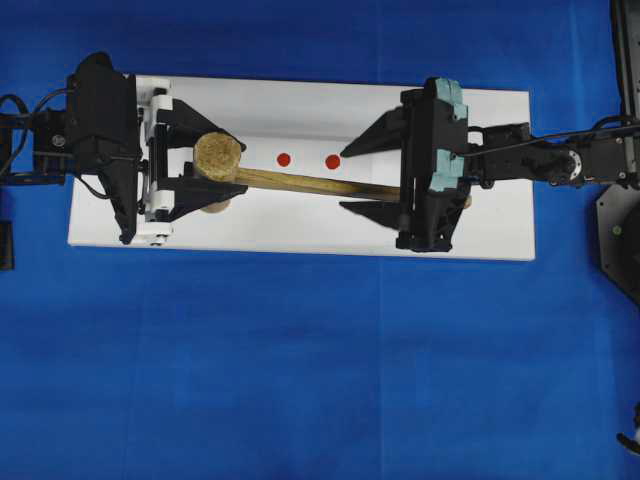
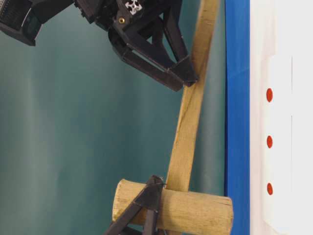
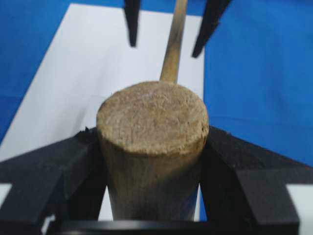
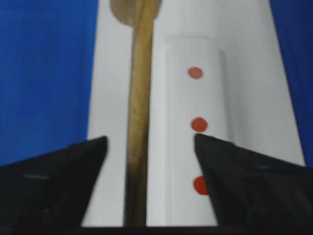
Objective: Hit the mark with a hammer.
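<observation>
Above a white board (image 1: 300, 235) on blue cloth, we see the left gripper (image 1: 205, 172) clamping the hammer (image 1: 218, 157) head near the left edge, the right gripper (image 1: 365, 180) spread around its handle, red marks (image 1: 283, 159) unstruck.

The hammer (image 3: 152, 147) is seen head-on: its thick round head fills the middle, rough end face turned upward, and is clamped between the two black fingers (image 3: 54, 171) of the left gripper (image 3: 152, 166), which press against its sides. The thin handle (image 3: 173, 44) runs away toward the top edge, over a white board (image 3: 88, 63) laid on blue cloth (image 3: 259, 88). Two dark pointed tips (image 3: 132, 22) are seen either side of the handle, apart from it.
</observation>
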Motion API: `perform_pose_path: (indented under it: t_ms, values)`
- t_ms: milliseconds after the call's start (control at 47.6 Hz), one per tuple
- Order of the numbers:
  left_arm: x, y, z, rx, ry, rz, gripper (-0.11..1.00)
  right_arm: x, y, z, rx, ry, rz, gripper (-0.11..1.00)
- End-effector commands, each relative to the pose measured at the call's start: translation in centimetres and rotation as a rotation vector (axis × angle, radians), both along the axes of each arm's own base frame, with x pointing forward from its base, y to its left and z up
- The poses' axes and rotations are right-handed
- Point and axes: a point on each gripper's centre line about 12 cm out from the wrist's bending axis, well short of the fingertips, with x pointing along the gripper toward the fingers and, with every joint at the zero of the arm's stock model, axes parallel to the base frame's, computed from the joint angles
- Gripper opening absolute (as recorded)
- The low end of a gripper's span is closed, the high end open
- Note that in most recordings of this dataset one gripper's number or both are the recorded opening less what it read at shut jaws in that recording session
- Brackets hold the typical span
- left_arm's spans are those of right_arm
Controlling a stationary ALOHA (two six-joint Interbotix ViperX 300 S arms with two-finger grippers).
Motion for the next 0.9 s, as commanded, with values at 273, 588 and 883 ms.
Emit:
perform_pose_path:
  t_ms: [273, 588, 883]
  values:
    - [0.2, 0.0, 2.0, -0.332, -0.087, 0.093, 0.45, 0.6, -0.4, 1.8, -0.1, -0.061, -0.01, 0.88]
    - [0.2, 0.1, 1.9, -0.725, -0.105, 0.206, 0.45, 1.7, -0.3, 0.9, -0.185, -0.022, 0.041, 0.88]
    - [0.1, 0.1, 1.8, -0.921, -0.104, 0.267, 0.45, 2.9, -0.6, 0.0, -0.241, 0.004, 0.048, 0.84]
